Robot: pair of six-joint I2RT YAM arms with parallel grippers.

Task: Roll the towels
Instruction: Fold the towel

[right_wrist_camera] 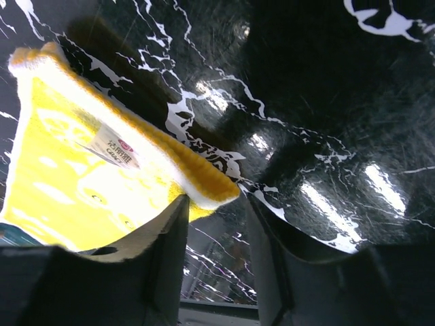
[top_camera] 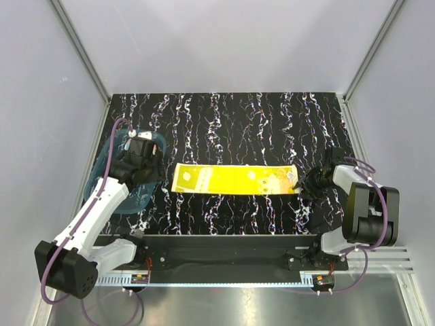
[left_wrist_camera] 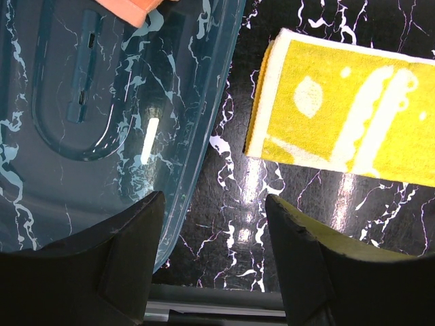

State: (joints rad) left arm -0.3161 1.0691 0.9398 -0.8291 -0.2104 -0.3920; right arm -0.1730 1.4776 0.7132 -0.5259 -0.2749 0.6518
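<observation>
Where right gripper point(right_wrist_camera: 216, 206) straddles, yellow towel point(right_wrist_camera: 75, 190) (corner)

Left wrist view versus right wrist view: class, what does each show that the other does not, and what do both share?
Only the left wrist view: the teal tray, a corner of the orange-pink towel at the frame's top edge, the cream-edged end of the yellow towel, and the left gripper open on nothing. Only the right wrist view: the towel's white label, and its corner reaching between the parted jaws of the right gripper. Both: the yellow towel on the black marbled table.
</observation>
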